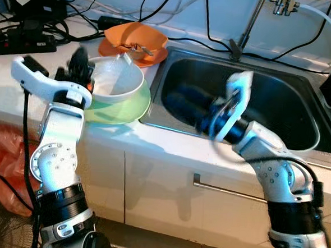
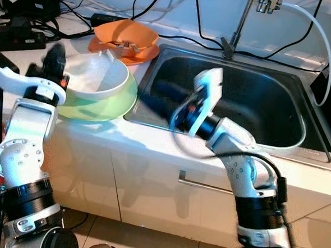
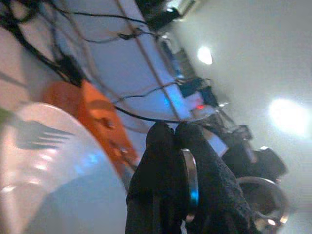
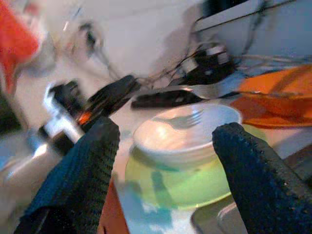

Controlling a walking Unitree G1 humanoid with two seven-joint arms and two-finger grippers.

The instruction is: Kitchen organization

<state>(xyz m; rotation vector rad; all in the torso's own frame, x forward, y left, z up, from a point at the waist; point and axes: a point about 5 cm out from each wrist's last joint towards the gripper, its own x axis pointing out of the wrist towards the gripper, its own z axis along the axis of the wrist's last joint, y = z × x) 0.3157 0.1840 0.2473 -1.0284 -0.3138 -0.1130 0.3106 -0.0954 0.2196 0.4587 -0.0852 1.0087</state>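
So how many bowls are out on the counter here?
2 that I can make out: a white bowl standing on a green plate beside the sink, and an orange bowl behind them by the wall. More may be stacked unseen.

sink (image 1: 302,93) brushed stainless steel, dull sheen. white bowl (image 1: 115,79) glossy, smooth, looks plastic or glazed; green plate (image 1: 124,110) under it translucent plastic. orange plates (image 1: 138,39) smooth matt plastic. fork (image 4: 187,119) shiny metal. tabletop (image 1: 10,86) smooth white, light gloss. right pincer (image 4: 165,146) fingers (image 4: 253,170) black, rough knobbly rubber. arm shells glossy silver-white. cabinet handle (image 1: 229,190) polished metal.
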